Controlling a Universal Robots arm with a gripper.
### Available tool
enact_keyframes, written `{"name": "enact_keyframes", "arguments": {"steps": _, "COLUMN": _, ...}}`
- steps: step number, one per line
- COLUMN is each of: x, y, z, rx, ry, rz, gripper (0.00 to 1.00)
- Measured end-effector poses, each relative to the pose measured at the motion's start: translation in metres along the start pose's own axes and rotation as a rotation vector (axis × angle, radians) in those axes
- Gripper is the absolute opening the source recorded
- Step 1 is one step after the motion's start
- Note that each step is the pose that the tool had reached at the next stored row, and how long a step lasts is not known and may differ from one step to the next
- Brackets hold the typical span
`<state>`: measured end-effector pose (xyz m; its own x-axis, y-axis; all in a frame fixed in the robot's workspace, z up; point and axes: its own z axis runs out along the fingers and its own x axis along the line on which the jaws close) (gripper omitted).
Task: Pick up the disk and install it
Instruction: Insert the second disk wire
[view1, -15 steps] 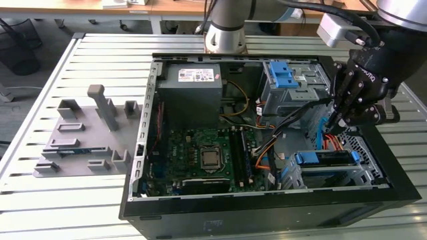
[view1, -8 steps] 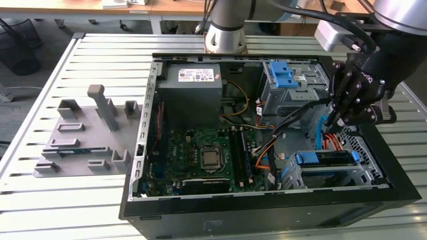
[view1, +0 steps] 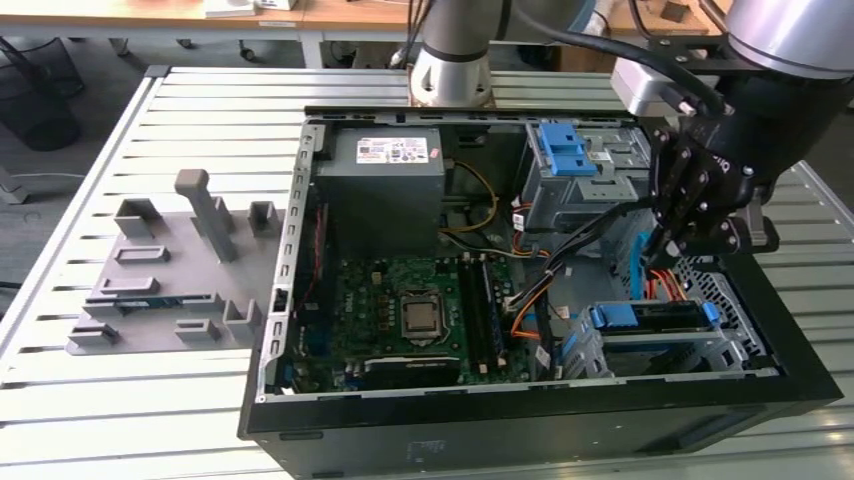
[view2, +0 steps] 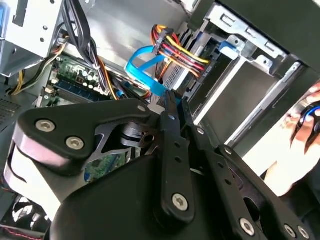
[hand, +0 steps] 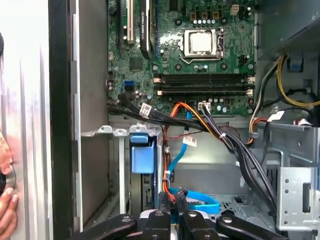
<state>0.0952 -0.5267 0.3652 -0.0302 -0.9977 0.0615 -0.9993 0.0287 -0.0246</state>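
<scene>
The disk (view1: 654, 318), dark with a blue plastic frame, lies in the drive cage at the front corner of the open computer case (view1: 287, 300); its blue frame end (hand: 141, 152) also shows in the first wrist view. My gripper (view1: 667, 245) hangs inside the case just above that cage. Its two black fingers (view2: 170, 125) run side by side with the tips closed on a blue data cable (view2: 142, 65) and beside a red-yellow-black power plug (view2: 172, 50). I see the blue cable held between the fingers (hand: 174, 212).
A grey power supply (view1: 387, 175) and a blue latch on a metal cage (view1: 567, 150) sit at the back of the case. Cable bundles (hand: 225, 135) cross above the motherboard (hand: 200, 55). A grey fixture (view1: 174, 270) lies on the slatted table. A hand (view2: 305, 122) rests outside the case.
</scene>
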Motion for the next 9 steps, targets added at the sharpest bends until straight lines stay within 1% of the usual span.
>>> {"name": "enact_keyframes", "arguments": {"steps": 1, "x": 0.0008, "y": 0.0007, "z": 0.0014, "rx": 0.0001, "ry": -0.0024, "rz": 0.000, "gripper": 0.16}}
{"name": "enact_keyframes", "arguments": {"steps": 5, "x": 0.0081, "y": 0.0010, "z": 0.0090, "rx": 0.0002, "ry": -0.0039, "rz": -0.001, "gripper": 0.16}}
{"name": "enact_keyframes", "arguments": {"steps": 9, "x": 0.0082, "y": 0.0011, "z": 0.0098, "rx": 0.0008, "ry": -0.0030, "rz": -0.001, "gripper": 0.16}}
